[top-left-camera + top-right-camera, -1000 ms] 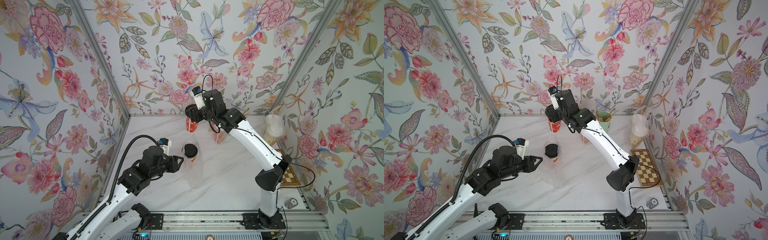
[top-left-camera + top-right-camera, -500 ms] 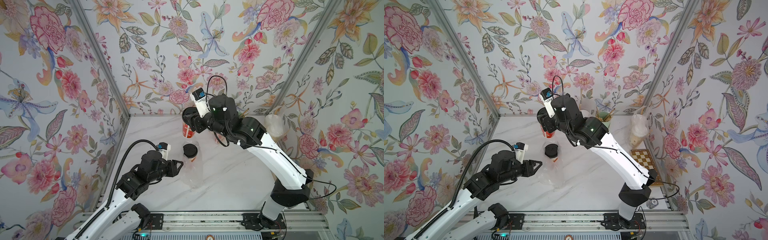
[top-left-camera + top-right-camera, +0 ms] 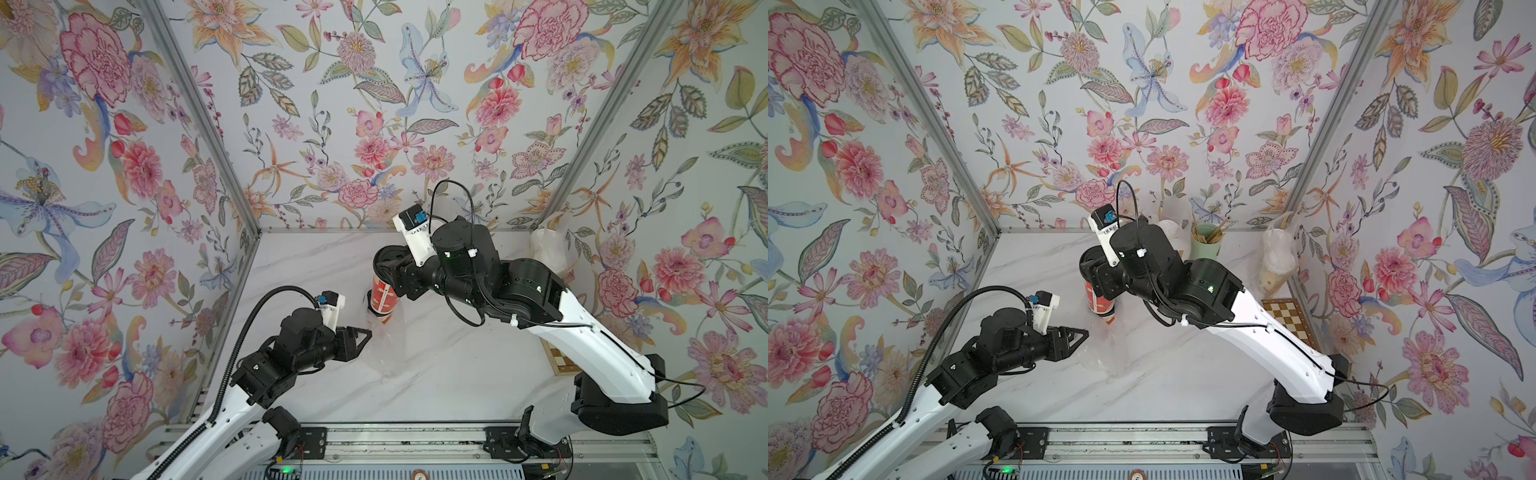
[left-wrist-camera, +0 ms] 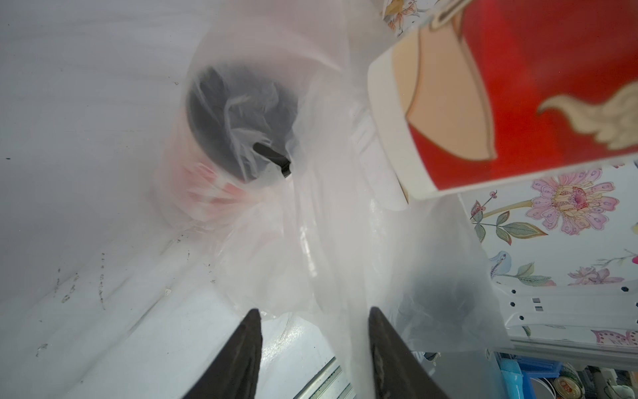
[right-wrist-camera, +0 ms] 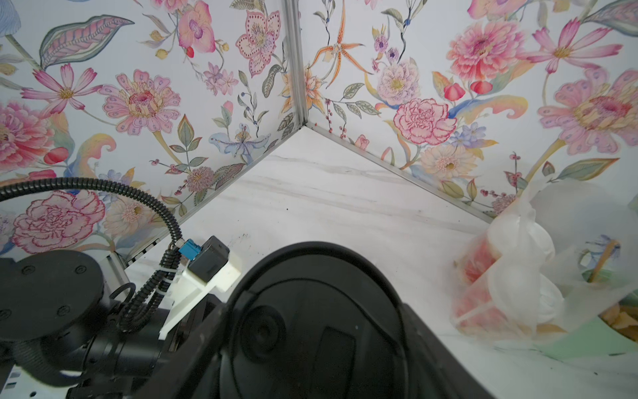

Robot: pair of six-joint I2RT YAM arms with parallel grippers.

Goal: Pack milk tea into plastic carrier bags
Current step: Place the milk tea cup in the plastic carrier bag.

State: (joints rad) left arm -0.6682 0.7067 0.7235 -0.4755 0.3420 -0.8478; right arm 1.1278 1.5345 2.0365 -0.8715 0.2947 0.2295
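Observation:
My right gripper (image 3: 390, 272) is shut on a red printed milk tea cup (image 3: 382, 297) just below its black lid (image 5: 310, 328), holding it tilted in the air. The cup hangs over the mouth of a clear plastic carrier bag (image 3: 386, 353) in the middle of the table. Inside that bag stands another red cup with a black lid (image 4: 238, 121), blurred by the film. My left gripper (image 3: 361, 340) is at the bag's left side, jaws apart. Bag film (image 4: 345, 241) drapes across its fingers (image 4: 383, 342), and the held cup (image 4: 518, 86) is close above them.
A packed bag with white-lidded red cups (image 5: 511, 283) and a mint-green cup of straws (image 3: 1206, 245) stand at the back wall. Another packed bag of clear cups (image 3: 1277, 262) leans on the right wall, near a chessboard (image 3: 1287, 320). Walls close three sides.
My right arm has lifted the red cup from the back of the table and carried it forward over the open bag. The left gripper has barely moved.

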